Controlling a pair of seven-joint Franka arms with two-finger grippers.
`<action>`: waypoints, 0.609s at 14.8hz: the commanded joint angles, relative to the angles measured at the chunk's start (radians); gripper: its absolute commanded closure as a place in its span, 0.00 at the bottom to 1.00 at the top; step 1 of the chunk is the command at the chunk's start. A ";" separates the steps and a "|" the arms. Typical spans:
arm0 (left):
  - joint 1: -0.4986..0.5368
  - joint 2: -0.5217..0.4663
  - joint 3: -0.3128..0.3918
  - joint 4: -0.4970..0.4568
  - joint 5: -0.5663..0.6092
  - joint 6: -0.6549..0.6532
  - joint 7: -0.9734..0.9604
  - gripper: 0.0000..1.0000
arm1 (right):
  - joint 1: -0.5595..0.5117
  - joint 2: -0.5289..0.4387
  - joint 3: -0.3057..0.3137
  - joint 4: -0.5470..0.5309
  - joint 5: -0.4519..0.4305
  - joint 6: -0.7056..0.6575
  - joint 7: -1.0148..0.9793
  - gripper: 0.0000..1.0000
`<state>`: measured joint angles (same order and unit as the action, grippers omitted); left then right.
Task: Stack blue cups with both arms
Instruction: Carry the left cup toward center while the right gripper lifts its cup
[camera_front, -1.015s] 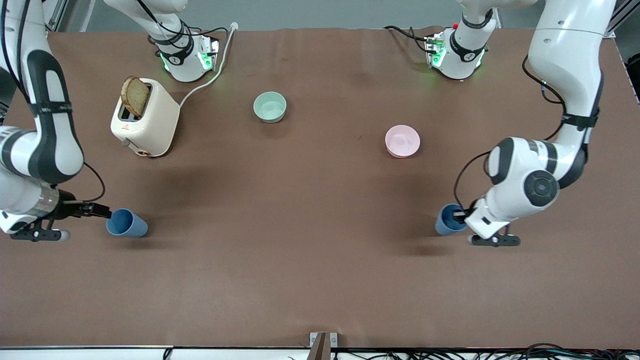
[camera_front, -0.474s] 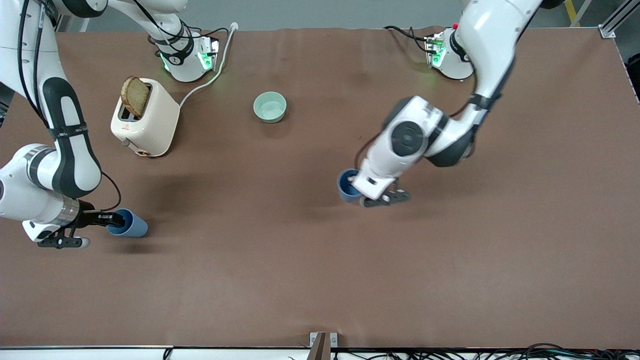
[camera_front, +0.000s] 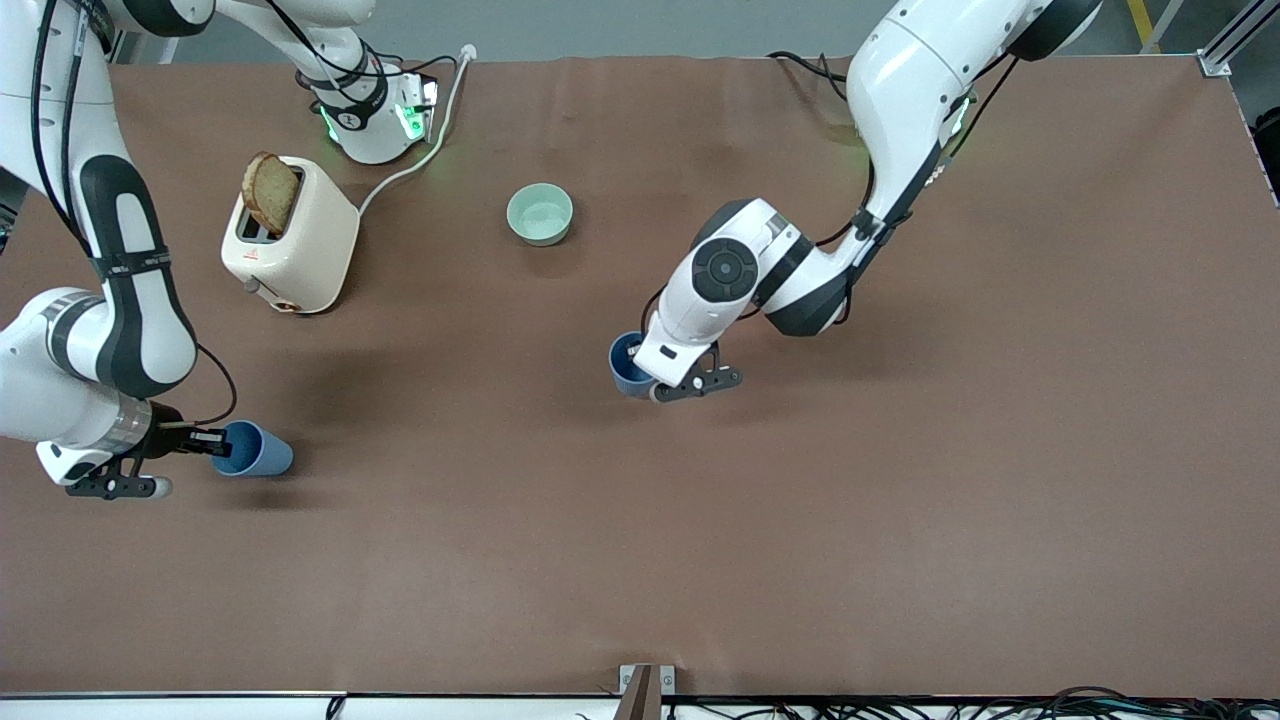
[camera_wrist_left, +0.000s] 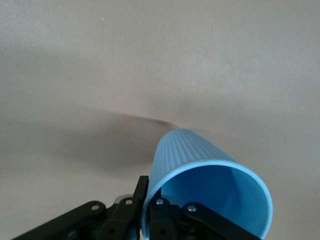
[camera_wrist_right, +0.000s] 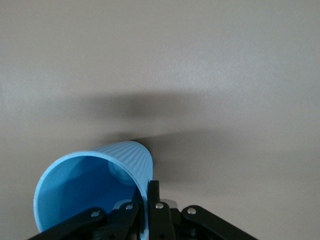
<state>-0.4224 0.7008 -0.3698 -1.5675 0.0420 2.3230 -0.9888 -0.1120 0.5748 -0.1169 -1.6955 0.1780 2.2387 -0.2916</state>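
Two blue cups are in view. My left gripper (camera_front: 640, 375) is shut on the rim of one blue cup (camera_front: 627, 362) and holds it tilted just over the middle of the table. In the left wrist view, one finger is inside and one outside the rim of this cup (camera_wrist_left: 210, 192), at my left gripper (camera_wrist_left: 148, 202). My right gripper (camera_front: 213, 440) is shut on the rim of the other blue cup (camera_front: 255, 450), low at the right arm's end of the table. The right wrist view shows this cup (camera_wrist_right: 95, 182) pinched by my right gripper (camera_wrist_right: 150, 205).
A cream toaster (camera_front: 295, 245) with a slice of bread (camera_front: 270, 192) stands near the right arm's base, its cord running to the table's edge. A pale green bowl (camera_front: 540, 214) sits toward the bases, mid-table. The left arm hides the pink bowl.
The left arm has carried its blue cup from the left arm's end of the table to the middle. The right gripper has come down and closed in on its cup's rim.
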 joint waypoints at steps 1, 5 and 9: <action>0.001 0.012 0.020 0.027 0.067 0.006 -0.001 0.99 | 0.012 -0.099 0.000 0.016 0.017 -0.132 0.003 0.99; 0.001 0.039 0.022 0.058 0.093 0.010 -0.011 0.24 | 0.025 -0.177 0.084 0.100 0.009 -0.374 0.188 1.00; 0.017 -0.035 0.043 0.121 0.172 -0.074 0.005 0.00 | 0.017 -0.256 0.267 0.120 0.011 -0.464 0.437 1.00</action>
<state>-0.4141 0.7180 -0.3444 -1.4951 0.1558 2.3261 -0.9872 -0.0823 0.3539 0.0686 -1.5715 0.1798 1.8076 0.0271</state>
